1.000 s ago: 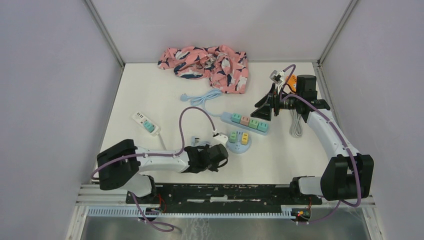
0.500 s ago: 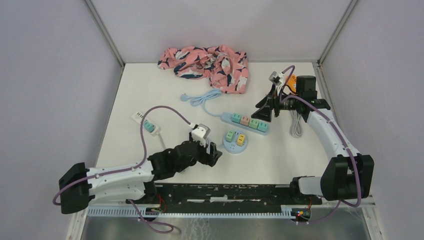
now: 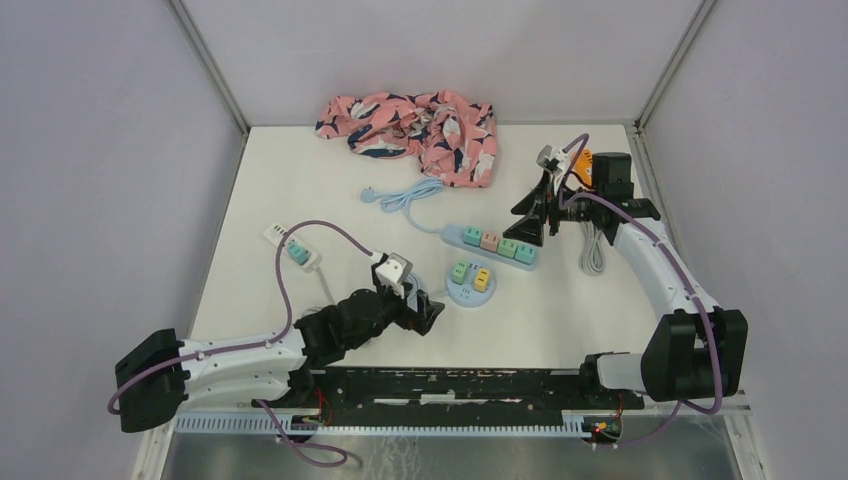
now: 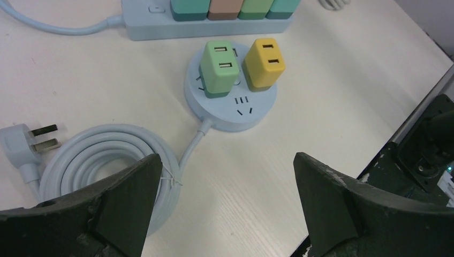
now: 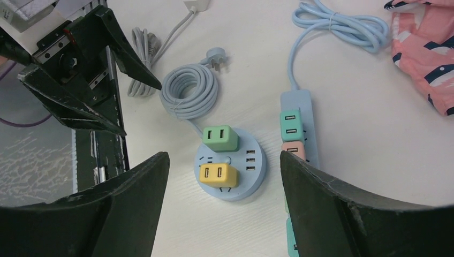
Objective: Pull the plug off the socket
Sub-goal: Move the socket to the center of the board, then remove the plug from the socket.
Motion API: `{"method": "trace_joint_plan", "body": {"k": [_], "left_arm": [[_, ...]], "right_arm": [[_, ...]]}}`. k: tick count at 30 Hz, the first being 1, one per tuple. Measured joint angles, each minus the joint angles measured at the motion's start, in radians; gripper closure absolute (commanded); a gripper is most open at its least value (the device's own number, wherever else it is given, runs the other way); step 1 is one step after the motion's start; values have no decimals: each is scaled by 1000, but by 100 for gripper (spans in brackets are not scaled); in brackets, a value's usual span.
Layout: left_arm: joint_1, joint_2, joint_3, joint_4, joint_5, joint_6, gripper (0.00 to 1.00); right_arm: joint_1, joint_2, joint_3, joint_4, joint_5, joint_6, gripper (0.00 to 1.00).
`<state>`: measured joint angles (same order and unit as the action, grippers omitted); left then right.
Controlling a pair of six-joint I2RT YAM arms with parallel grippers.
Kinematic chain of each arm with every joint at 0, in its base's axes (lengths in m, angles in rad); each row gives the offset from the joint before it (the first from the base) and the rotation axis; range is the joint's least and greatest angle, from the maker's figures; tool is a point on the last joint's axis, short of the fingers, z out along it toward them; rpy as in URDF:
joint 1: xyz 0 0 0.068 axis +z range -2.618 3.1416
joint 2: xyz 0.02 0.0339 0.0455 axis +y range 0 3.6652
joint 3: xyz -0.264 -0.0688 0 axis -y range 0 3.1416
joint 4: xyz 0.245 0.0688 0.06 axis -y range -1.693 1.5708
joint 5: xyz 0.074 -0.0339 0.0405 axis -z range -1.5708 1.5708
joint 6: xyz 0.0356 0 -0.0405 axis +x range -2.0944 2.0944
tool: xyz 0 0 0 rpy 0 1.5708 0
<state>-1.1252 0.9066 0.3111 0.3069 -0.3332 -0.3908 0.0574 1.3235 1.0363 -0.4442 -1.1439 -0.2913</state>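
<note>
The left gripper [image 4: 226, 166] stands wide open with nothing between its fingers; only bare table and part of a coiled cord [image 4: 107, 160] show under the gap. It sits just near and left of the round socket [image 3: 470, 283], apart from it.

The right gripper [image 5: 224, 160] is also open and holds nothing. It hangs above the long power strip [image 3: 492, 243], which lies just to the far right of the round socket.

The round socket is a pale blue disc at the middle of the table. Two blocky plugs stand upright in it side by side: a green plug [image 4: 219, 67] on the left and a yellow plug [image 4: 264, 61] on the right, each with two slots in its top face. Both are seated in the socket. Its pale cord runs toward the left into the coil, which ends in a three-pin plug lying flat.

A second ago the left jaws were shut and the arm was folded, with the gripper right up against the round socket. Now the jaws have opened, the arm is stretched out with its elbow swung to the near left, and the gripper has backed off a little. The round socket has slid slightly left. The right arm has barely moved.
</note>
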Motion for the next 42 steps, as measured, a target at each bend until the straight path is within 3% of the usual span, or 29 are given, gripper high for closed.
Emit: {"method": "trace_joint_plan", "body": {"k": [6, 11, 23, 35, 42], "left_arm": [[32, 51, 0, 16, 50, 0, 1], [61, 50, -2, 56, 90, 0, 1], [93, 46, -46, 119, 143, -1, 0], [101, 94, -48, 164, 133, -19, 5], [103, 139, -51, 212, 134, -32, 5]], "right_arm": [[19, 0, -25, -27, -10, -116, 18], [80, 0, -32, -134, 3, -334, 16], [270, 56, -53, -272, 173, -706, 13], [444, 167, -53, -283, 433, -733, 12], [485, 205, -47, -271, 544, -661, 14]]}}
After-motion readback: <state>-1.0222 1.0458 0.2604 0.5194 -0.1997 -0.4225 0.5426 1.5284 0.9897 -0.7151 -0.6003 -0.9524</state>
